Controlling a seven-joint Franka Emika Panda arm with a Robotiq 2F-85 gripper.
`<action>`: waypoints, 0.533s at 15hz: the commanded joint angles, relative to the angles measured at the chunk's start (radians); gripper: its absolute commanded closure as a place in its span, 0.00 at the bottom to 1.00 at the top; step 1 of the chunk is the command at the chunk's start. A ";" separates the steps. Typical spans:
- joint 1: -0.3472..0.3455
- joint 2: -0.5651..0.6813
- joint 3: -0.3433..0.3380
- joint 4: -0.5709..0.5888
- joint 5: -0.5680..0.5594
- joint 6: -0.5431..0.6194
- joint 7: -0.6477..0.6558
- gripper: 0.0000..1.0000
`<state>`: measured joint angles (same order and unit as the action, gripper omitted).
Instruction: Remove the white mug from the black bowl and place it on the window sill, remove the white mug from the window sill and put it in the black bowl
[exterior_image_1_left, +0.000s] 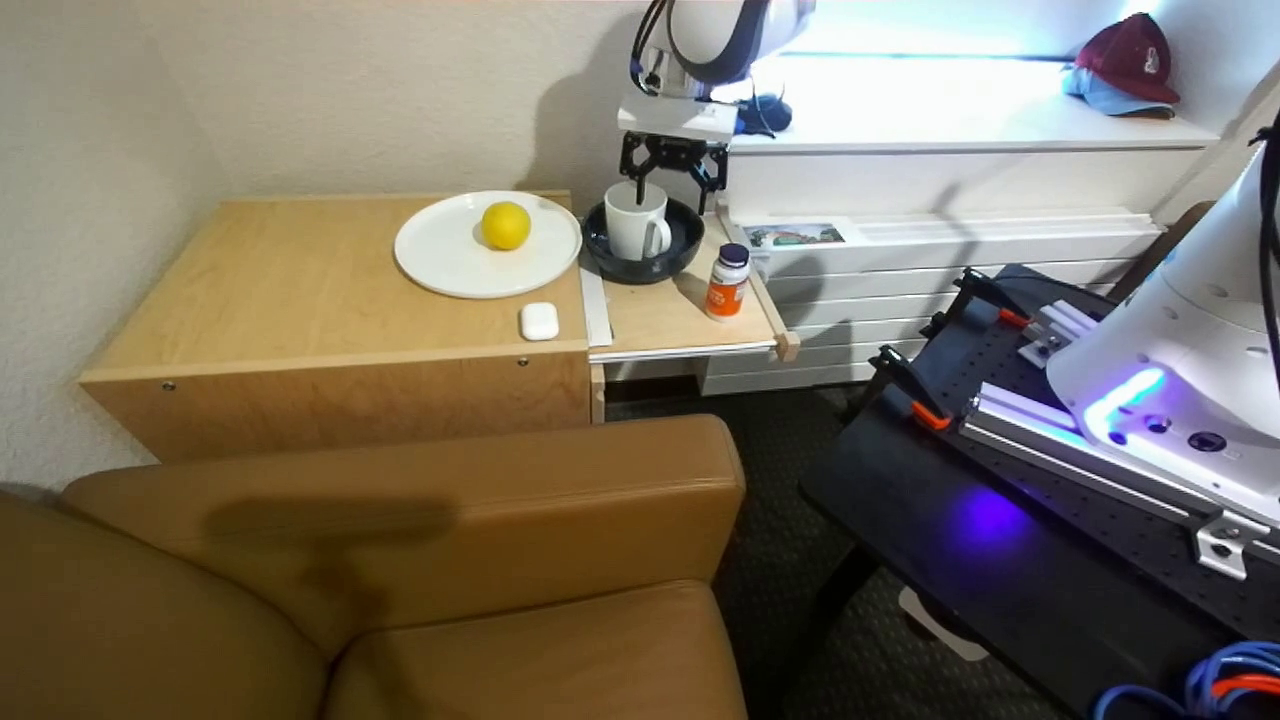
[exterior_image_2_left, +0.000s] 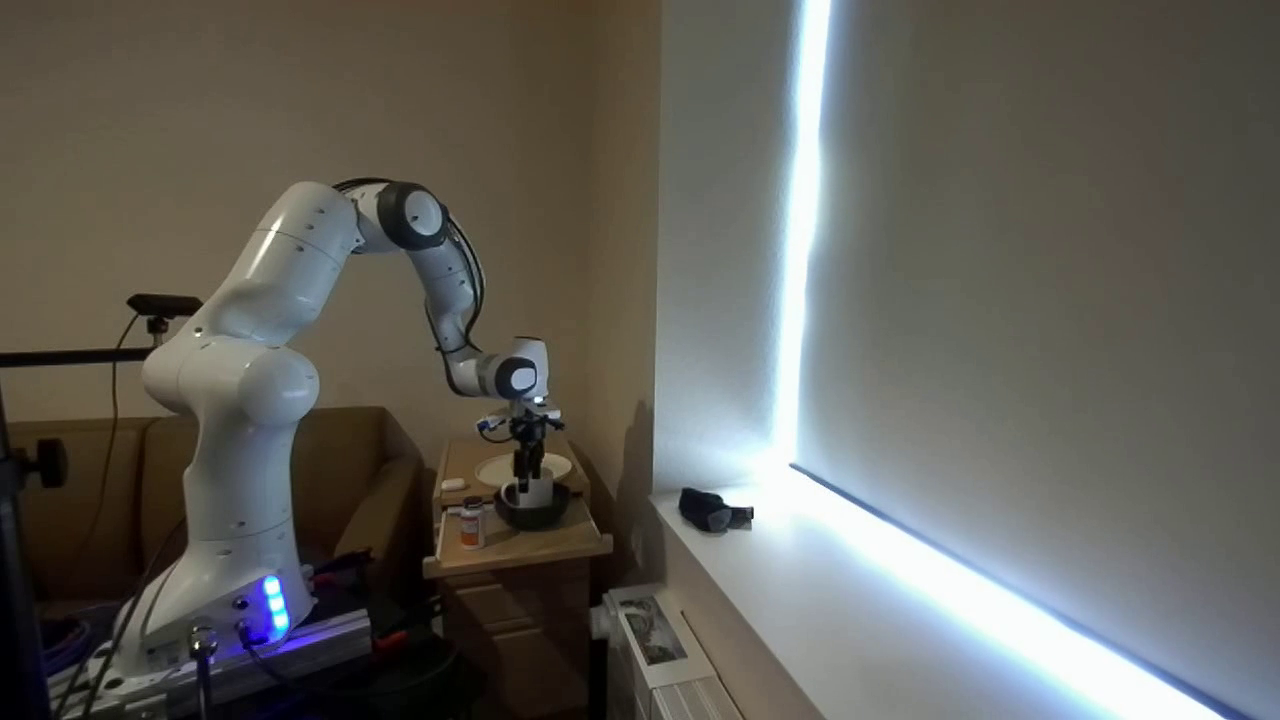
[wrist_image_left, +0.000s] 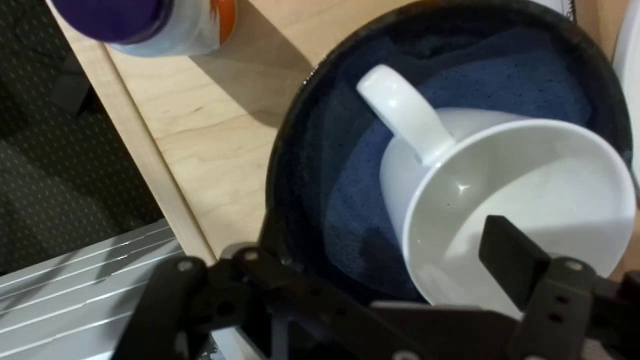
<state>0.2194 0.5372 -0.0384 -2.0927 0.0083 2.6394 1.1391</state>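
The white mug (exterior_image_1_left: 628, 232) stands in the black bowl (exterior_image_1_left: 686, 243) on the pulled-out wooden board; both also show in the other views, the mug (exterior_image_2_left: 538, 490) and bowl (exterior_image_2_left: 533, 516). In the wrist view the mug (wrist_image_left: 545, 180) sits toward the right of the bowl (wrist_image_left: 350, 210), its handle pointing up-left. My gripper (exterior_image_1_left: 672, 196) is open and pointing down. One finger reaches into the mug's mouth; the other is outside the mug, over the bowl's side. Contact with the mug wall is not visible. The window sill (exterior_image_1_left: 940, 105) is bright white, also seen at right in an exterior view (exterior_image_2_left: 790, 590).
A pill bottle (exterior_image_1_left: 727, 283) with a dark purple lid stands close to the bowl. A white plate (exterior_image_1_left: 435, 250) with a yellow fruit (exterior_image_1_left: 506, 226) and a white case (exterior_image_1_left: 539, 321) are beside it. Dark goggles-like item (exterior_image_2_left: 713, 510) and caps (exterior_image_1_left: 1128, 62) lie on the sill. A radiator (exterior_image_1_left: 960, 255) is below.
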 joint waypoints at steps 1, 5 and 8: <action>0.011 0.008 -0.012 0.007 0.011 0.000 -0.003 0.00; 0.006 0.016 -0.004 0.008 0.016 0.022 -0.019 0.33; 0.008 0.016 -0.005 0.007 0.015 0.030 -0.017 0.56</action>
<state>0.2247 0.5521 -0.0424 -2.0806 0.0082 2.6442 1.1446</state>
